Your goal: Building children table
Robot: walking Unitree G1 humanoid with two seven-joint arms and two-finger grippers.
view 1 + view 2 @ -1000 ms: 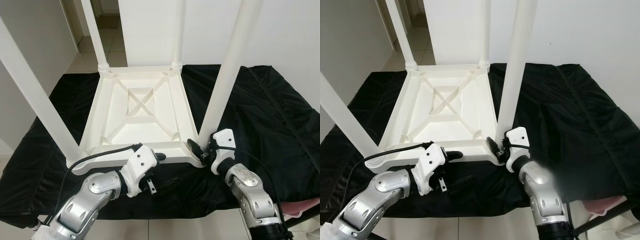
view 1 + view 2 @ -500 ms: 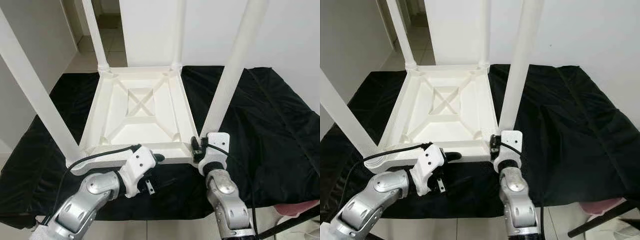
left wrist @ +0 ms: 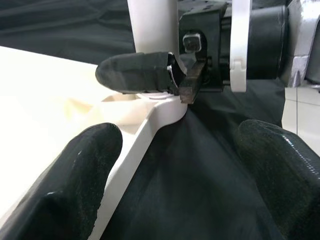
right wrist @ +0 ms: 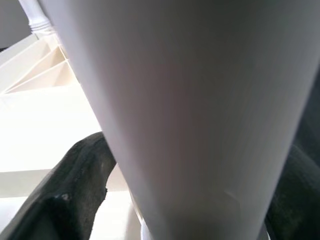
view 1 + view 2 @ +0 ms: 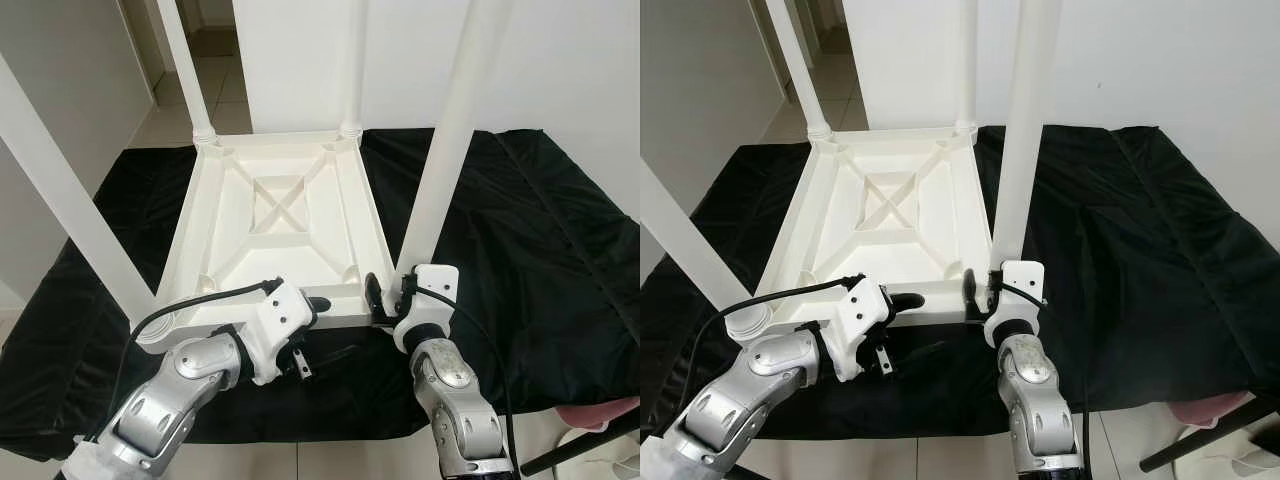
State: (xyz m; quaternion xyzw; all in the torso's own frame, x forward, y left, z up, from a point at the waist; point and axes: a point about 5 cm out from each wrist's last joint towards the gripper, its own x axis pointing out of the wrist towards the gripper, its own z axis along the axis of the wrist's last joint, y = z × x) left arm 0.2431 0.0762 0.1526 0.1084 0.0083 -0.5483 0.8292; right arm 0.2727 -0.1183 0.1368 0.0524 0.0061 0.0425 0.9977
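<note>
Since a second ago the right gripper (image 5: 388, 300) has turned in place, clasping the near-right leg (image 5: 440, 170) at its socket in the upturned table (image 5: 275, 225) on the black-draped worktop (image 5: 520, 230), while the left gripper (image 5: 300, 330) hangs spread at the near rim, so the leg-seating step seems in hand and next calls for a firm press or twist.

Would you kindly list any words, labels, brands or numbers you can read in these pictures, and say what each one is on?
None: no readable text in any view.
The upturned white table, its legs, the black cloth and both arms' white end effector housings are plain and unmarked.
</note>
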